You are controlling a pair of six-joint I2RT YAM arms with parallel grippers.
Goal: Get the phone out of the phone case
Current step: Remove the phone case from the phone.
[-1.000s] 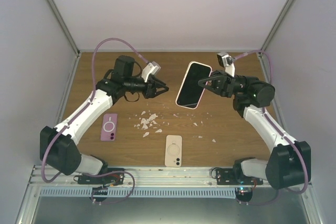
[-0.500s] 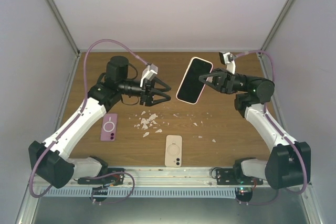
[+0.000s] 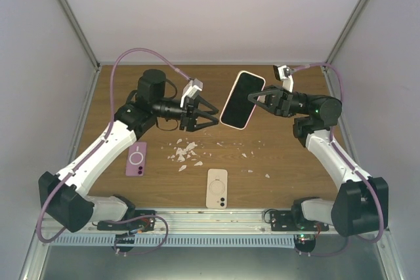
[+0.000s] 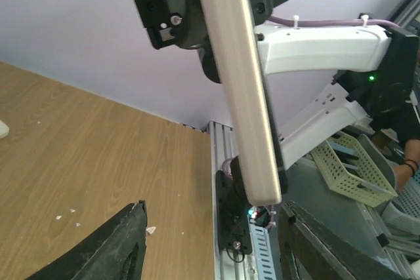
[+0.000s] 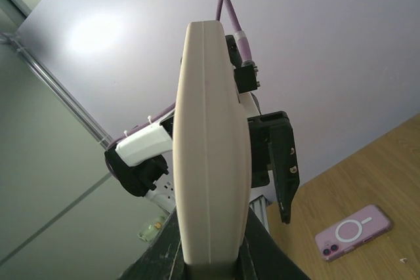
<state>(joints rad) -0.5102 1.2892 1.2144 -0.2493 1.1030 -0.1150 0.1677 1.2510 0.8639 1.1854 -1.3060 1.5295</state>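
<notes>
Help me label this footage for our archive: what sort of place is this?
Likely a robot lab test cell: a wooden tabletop boxed in by plain white panels, left arm and right arm bolted to an aluminium rail, and a purple case and beige case lying loose as practice pieces.

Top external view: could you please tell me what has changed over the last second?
The left gripper swung right toward the cased phone and opened its jaws wider. The right gripper, still shut on the cased phone, shifted it slightly up the view. The purple case, beige case and white crumbs lie unmoved.
</notes>
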